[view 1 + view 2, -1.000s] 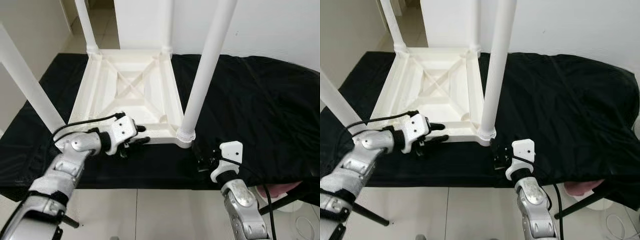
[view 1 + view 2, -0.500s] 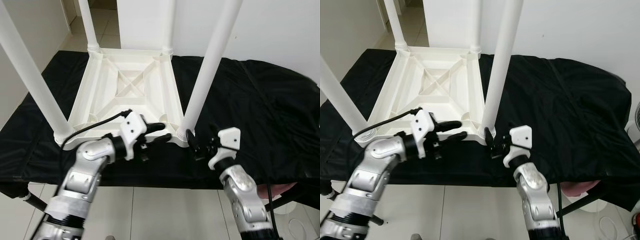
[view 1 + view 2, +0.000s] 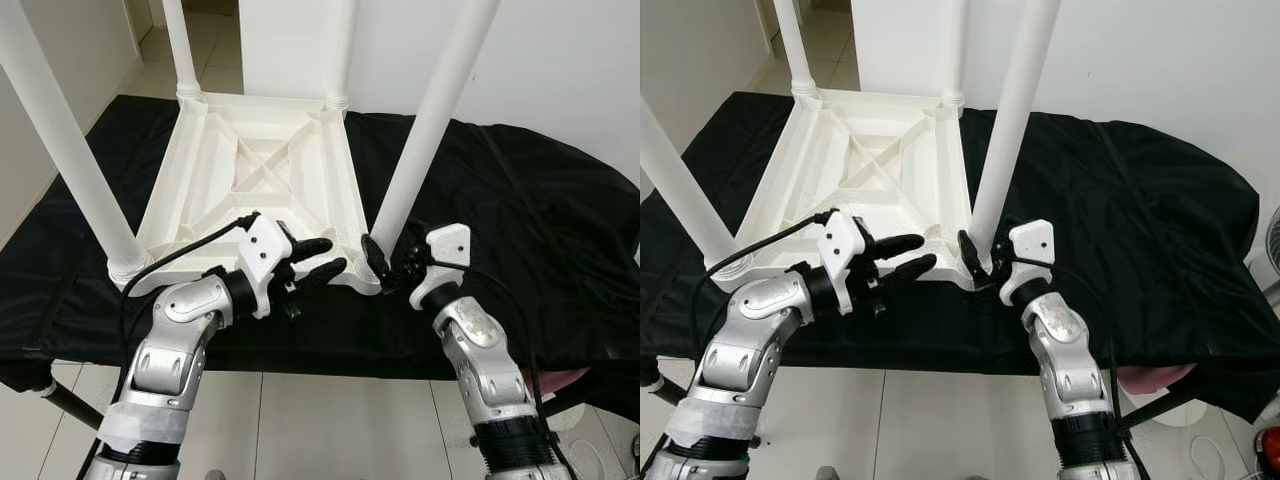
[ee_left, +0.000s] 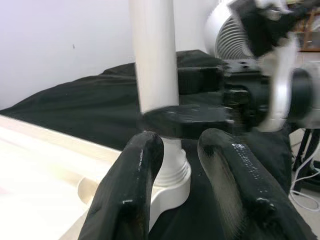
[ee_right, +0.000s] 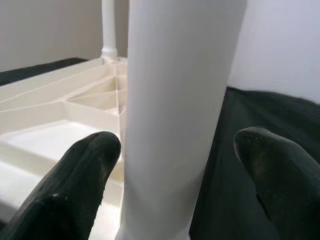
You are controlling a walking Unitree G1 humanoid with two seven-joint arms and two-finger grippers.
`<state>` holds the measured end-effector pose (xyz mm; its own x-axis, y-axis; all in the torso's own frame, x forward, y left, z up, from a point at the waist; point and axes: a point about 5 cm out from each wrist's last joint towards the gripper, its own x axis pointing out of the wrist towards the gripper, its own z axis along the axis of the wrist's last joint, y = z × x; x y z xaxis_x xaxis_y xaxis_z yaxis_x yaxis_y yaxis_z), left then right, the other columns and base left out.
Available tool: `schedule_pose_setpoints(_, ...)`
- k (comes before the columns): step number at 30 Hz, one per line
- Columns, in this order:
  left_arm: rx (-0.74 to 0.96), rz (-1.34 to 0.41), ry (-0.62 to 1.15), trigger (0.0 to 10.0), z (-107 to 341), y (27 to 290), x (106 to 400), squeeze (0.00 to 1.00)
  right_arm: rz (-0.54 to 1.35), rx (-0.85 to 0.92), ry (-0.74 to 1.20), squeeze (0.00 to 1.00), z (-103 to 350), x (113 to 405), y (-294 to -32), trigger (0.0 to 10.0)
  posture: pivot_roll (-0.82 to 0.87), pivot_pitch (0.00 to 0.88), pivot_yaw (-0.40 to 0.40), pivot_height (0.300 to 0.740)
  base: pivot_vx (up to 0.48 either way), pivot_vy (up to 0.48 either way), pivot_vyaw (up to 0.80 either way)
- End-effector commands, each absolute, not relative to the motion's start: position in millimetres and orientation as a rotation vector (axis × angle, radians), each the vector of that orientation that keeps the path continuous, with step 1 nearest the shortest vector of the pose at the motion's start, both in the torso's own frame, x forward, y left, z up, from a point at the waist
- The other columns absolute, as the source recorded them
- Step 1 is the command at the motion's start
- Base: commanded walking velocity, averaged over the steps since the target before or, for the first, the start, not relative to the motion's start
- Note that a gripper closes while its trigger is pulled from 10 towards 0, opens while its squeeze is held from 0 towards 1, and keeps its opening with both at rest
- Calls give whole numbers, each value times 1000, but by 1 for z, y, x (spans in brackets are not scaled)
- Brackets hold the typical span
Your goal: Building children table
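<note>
White leg (image 5: 180,115) between right hand (image 3: 388,262) fingers

- no readable text, label, brand, number or sign anywhere
- the white table (image 3: 262,170) is plain, unmarked plastic
- the black cloth (image 3: 520,220) carries no print

A cream-white children's table (image 3: 262,170) with plain white legs (image 3: 432,112) lies on a black cloth (image 3: 520,210), the robot's silver arms end in a black-fingered left hand (image 3: 322,258) and right hand (image 3: 385,262), above pale floor tiles (image 3: 330,425) and a white wall (image 3: 560,70)
</note>
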<state>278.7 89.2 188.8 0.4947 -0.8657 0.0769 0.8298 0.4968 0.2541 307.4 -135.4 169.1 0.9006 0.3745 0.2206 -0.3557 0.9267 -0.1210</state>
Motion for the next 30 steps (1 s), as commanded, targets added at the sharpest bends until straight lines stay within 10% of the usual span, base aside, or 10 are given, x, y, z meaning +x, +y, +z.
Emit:
schedule_pose_setpoints(1, 149, -641, -231, 10000, 197, 99, 293, 0, 348, -80, -253, 0, 174, 314, -133, 10000, -23, 0, -73, 740, 0, 0, 0)
schedule_pose_setpoints(25, 80, -671, -232, 10000, 198, 77, 293, 0, 272, -49, -371, 0, 215, 332, -106, 10000, -30, 0, -85, 740, 0, 0, 0)
schedule_pose_setpoints(26, 73, -669, -232, 10000, 199, 75, 292, 0, 272, -35, -381, 0, 216, 331, -106, 4902, -30, 0, -88, 740, 0, 0, 0)
schedule_pose_setpoints(28, 71, -668, -232, 10000, 198, 75, 292, 0, 274, -29, -388, 0, 216, 330, -106, 4902, -30, 0, -88, 740, 0, 0, 0)
schedule_pose_setpoints(29, 70, -666, -231, 10000, 198, 74, 292, 0, 271, -28, -392, 0, 217, 330, -106, 275, -30, 0, -86, 740, 0, 0, 0)
schedule_pose_setpoints(30, 64, -663, -231, 10000, 199, 74, 291, 0, 267, -29, -393, 0, 217, 330, -106, 8510, -27, 0, -85, 740, 0, 0, 0)
